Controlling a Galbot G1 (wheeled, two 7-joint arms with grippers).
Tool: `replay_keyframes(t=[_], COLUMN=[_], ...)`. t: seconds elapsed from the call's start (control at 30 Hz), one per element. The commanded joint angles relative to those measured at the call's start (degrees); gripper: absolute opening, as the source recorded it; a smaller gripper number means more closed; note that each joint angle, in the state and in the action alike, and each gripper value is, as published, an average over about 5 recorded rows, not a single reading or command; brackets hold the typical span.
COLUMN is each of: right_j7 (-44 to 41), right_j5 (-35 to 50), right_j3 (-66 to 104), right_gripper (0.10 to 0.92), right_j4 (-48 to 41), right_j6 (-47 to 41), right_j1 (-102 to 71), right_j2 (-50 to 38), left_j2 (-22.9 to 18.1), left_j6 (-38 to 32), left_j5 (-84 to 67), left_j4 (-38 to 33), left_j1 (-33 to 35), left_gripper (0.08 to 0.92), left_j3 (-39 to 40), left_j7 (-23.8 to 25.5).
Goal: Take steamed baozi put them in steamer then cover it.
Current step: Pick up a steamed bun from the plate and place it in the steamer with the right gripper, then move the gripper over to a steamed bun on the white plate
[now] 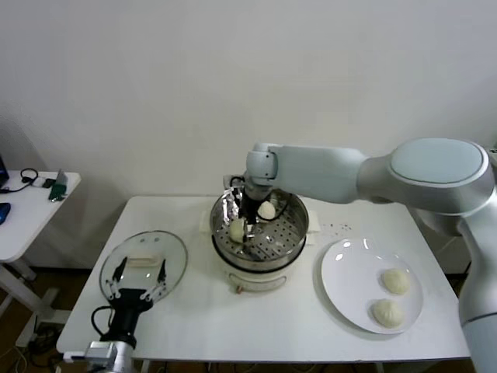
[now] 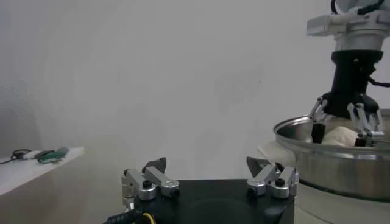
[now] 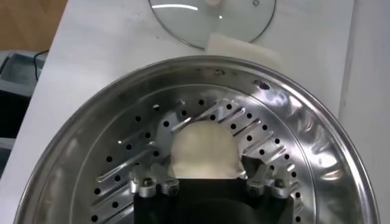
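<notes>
The steamer [image 1: 297,230] stands mid-table with two steamed baozi inside, one [image 1: 237,230] at its left and one [image 1: 267,210] further back. My right gripper [image 1: 241,220] reaches down into the pot, open, its fingers spread either side of the left bun [image 3: 201,149], which rests on the perforated tray [image 3: 122,140]. Two more baozi [image 1: 395,281] [image 1: 387,312] lie on the white plate [image 1: 345,272] at the right. The glass cover [image 1: 144,260] lies flat on the table at the left. My left gripper [image 1: 139,274] hovers open over the cover's near edge, holding nothing.
A white side table [image 1: 31,210] with cables and small items stands off to the left. The right arm spans over the table from the right towards the steamer. A white wall closes the back.
</notes>
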Motion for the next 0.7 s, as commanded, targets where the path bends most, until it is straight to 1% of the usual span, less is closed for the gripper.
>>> replay_keyframes(t=[0.03,0.17,0.4,0.53,0.7], right_j7=[-1.23,-3.88,-8.2,-8.94,-9.33], right_j5=[-0.45,-0.39,-1.7,-5.46,-12.19], right_j3=[0.53,-0.63,-5.57,-6.53,-6.98], right_gripper=[0.821,0.823,0.823,0.823,0.823], right_j4=[2.52,7.61,19.12,24.34,28.98], right_j6=[-0.03,1.85,5.83,6.1,6.39], right_j1=[2.14,8.0,18.61,20.41,18.33], right_j2=[-2.51,-8.3,-23.75,-31.7,-41.51], left_j2=[-0.08,-0.08,0.04,0.01,-0.02], left_j6=[-0.13,-0.13,-0.13,0.03,0.11], left_j5=[-0.01,0.01,0.32,0.5,0.57], left_j4=[0.05,-0.13,-0.35,-0.46,-0.46], left_j1=[0.32,0.49,0.69,0.53,0.74], left_gripper=[0.823,0.823,0.823,0.823,0.823], left_j3=[-0.04,-0.04,0.19,0.38,0.26], left_j7=[-0.08,-0.11,0.07,0.06,-0.01])
